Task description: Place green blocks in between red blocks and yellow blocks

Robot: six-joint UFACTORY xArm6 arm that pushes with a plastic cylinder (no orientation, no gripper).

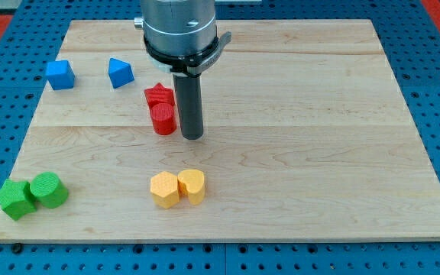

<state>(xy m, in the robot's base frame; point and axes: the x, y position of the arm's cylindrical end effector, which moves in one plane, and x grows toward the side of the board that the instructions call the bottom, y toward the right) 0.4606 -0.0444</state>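
My tip (pixel 192 137) rests on the board just right of a red cylinder (pixel 163 118), very close to it. A red star-shaped block (pixel 158 95) sits right behind the cylinder, touching it. A yellow hexagonal block (pixel 163 189) and a yellow heart-shaped block (pixel 192 185) lie side by side below my tip, toward the view's bottom. A green star-shaped block (pixel 13 198) and a green cylinder (pixel 49 189) sit together at the board's bottom left corner, far from my tip.
A blue cube (pixel 59 75) and a blue triangular block (pixel 119 72) lie at the upper left of the wooden board (pixel 319 153). The arm's grey body (pixel 179 27) hangs over the board's top edge. Blue pegboard surrounds the board.
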